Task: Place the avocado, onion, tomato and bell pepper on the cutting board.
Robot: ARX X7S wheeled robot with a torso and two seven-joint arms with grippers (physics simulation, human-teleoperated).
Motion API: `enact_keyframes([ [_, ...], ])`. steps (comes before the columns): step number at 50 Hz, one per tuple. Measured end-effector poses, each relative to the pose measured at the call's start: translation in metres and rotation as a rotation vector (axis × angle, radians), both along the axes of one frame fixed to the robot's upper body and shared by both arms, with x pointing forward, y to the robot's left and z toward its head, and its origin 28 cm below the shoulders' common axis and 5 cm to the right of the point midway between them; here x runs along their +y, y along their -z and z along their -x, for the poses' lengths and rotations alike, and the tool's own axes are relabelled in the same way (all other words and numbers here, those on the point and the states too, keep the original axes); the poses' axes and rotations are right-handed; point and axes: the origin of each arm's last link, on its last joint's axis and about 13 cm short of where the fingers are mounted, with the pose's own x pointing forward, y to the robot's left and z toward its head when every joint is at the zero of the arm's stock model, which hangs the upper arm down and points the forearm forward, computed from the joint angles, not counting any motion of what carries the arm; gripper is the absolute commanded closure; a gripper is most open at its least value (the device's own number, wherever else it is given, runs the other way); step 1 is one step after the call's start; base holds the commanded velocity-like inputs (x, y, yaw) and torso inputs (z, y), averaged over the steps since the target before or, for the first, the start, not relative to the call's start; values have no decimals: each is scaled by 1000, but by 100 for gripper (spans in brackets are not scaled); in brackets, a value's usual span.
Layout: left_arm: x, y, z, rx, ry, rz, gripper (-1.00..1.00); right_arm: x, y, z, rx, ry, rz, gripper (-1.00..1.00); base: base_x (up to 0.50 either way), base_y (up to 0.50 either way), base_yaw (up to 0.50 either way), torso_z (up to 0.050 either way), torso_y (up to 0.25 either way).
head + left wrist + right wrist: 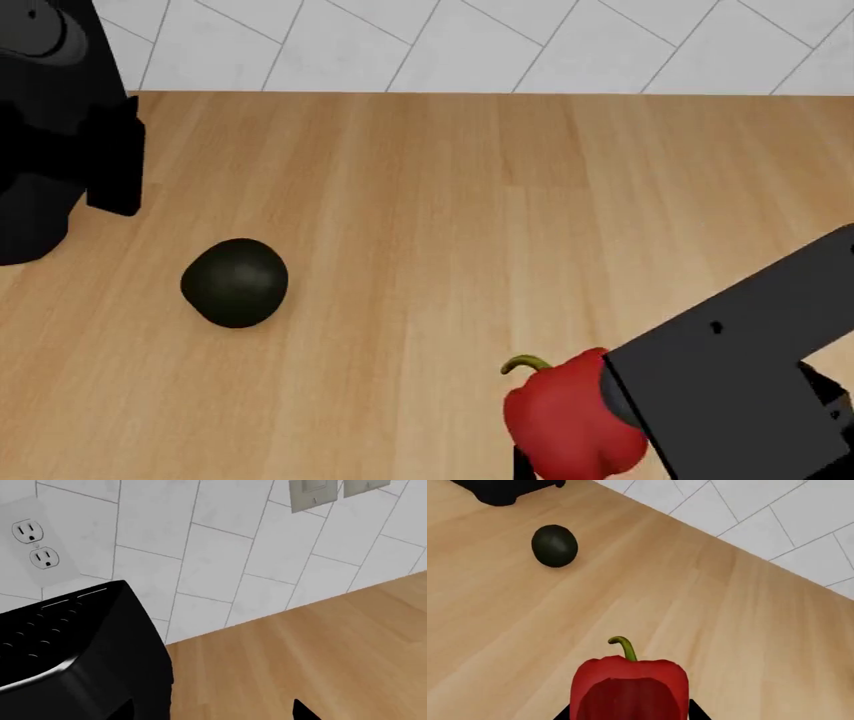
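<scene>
Wooden counter point(441, 200) fills head view; cutting board nowhere in frame, so drop target unknown: risk of blind carry.
Black appliance point(47, 130) at 10 o'clock: obstacle for left arm, wrist camera close against it.
Right gripper point(630, 715) at 5 o'clock appears clamped on bell pepper point(571, 415), fingers mostly hidden. Lumpy skin, low grip: pepper may twist or slip mid-carry.
Avocado point(235, 282) at 8 o'clock, loose on counter, well apart; egg shape rolls if nudged.
Left gripper: both dark tips visible, wide apart.
Onion, tomato unseen.

Avocado point(235, 282) left of, behind bell pepper point(571, 416).
</scene>
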Motion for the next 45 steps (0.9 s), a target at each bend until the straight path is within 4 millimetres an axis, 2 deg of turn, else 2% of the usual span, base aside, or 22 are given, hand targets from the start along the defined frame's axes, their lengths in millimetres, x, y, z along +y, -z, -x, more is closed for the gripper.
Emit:
enact_keyframes([
  [16, -7, -10, -3, 129, 90, -11, -100, -2, -18, -6, -148, 69, 29, 100, 0, 0, 0, 0, 0],
  [32, -18, -16, -13, 280, 177, 1, -100, -2, -25, -6, -211, 95, 23, 100, 0, 0, 0, 0, 0],
  [45, -25, -13, -20, 380, 211, 5, -100, -1, -27, -5, -228, 96, 21, 100, 0, 0, 0, 0, 0],
])
